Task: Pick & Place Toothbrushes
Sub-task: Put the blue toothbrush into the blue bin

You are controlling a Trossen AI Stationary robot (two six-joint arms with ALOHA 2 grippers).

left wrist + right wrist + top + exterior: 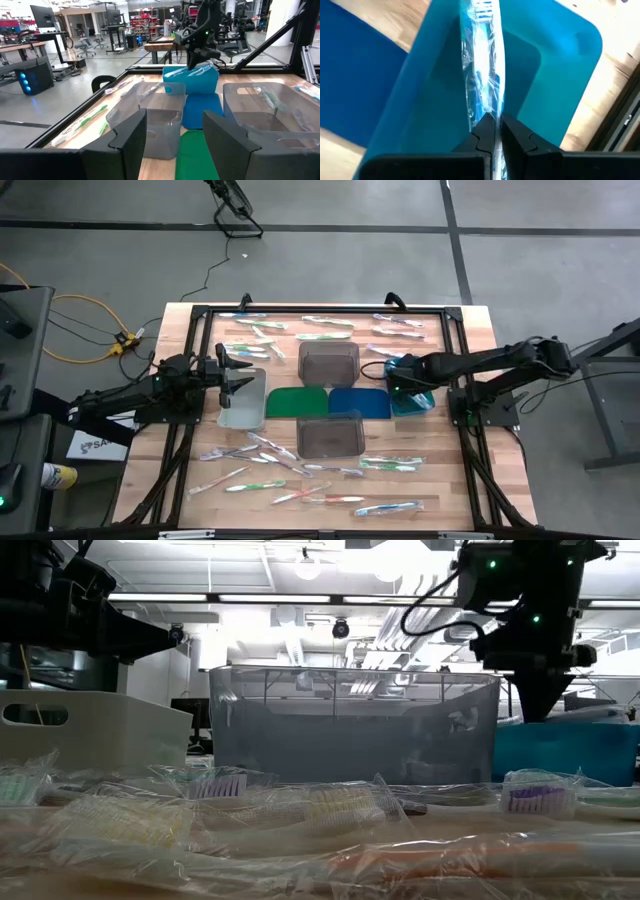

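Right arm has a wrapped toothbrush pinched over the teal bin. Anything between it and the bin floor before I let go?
Nothing visible. The right hand is shut on the wrapped toothbrush, which hangs directly over the open teal bin. The part of the bin's inside that shows looks bare, with no lid or other item beneath the brush.

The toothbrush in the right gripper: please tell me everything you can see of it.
The toothbrush is a thin stick sealed in a clear, crinkled wrapper, white with blue accents. The right gripper, shut, pinches it near its middle. It hangs over the teal bin, reaching across its opening; whether it touches the bin cannot be told.
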